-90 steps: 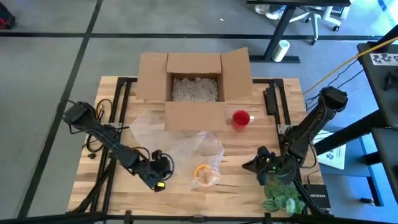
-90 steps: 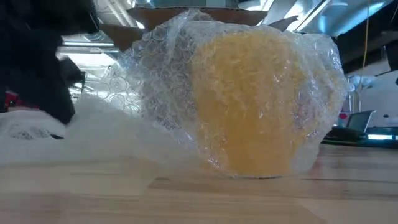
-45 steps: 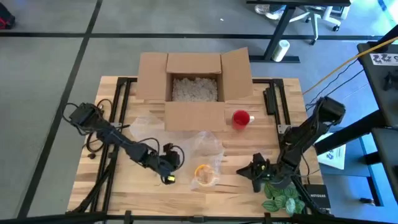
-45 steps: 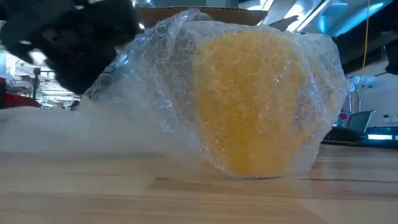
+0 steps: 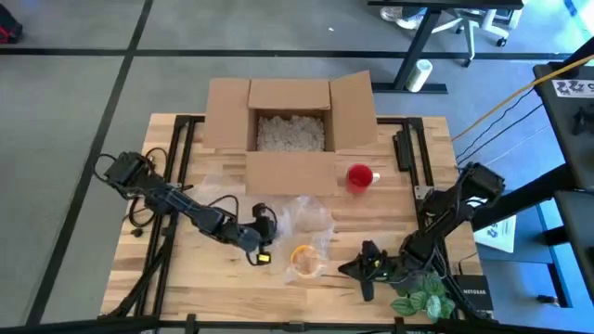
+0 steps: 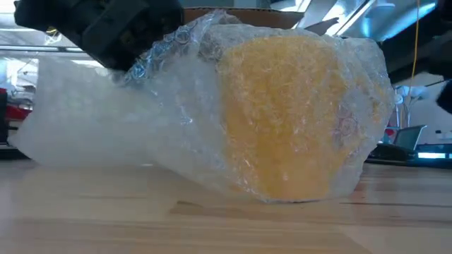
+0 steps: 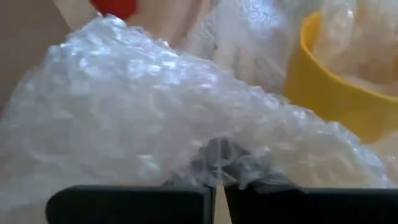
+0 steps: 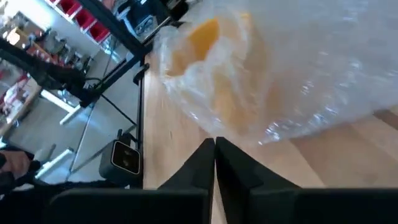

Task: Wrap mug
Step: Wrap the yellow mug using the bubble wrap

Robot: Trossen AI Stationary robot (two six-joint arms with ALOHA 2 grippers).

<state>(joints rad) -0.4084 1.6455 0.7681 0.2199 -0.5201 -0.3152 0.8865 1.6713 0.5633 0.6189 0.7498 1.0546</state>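
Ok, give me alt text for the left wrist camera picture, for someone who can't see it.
The left claw, its two dark fingers pinched together, grips a bunched fold of clear bubble wrap that fills most of the picture. Behind the wrap sits a yellow mug with more wrap draped into it, and a small red object shows at the far edge.

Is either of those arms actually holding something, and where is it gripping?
The left end effector pinches a loose edge of the bubble wrap beside the yellow mug. The right end effector is shut on nothing.

Left gripper [image 5: 263, 243] low, fingers pressed together, right gripper [image 5: 357, 271] low, fingers together
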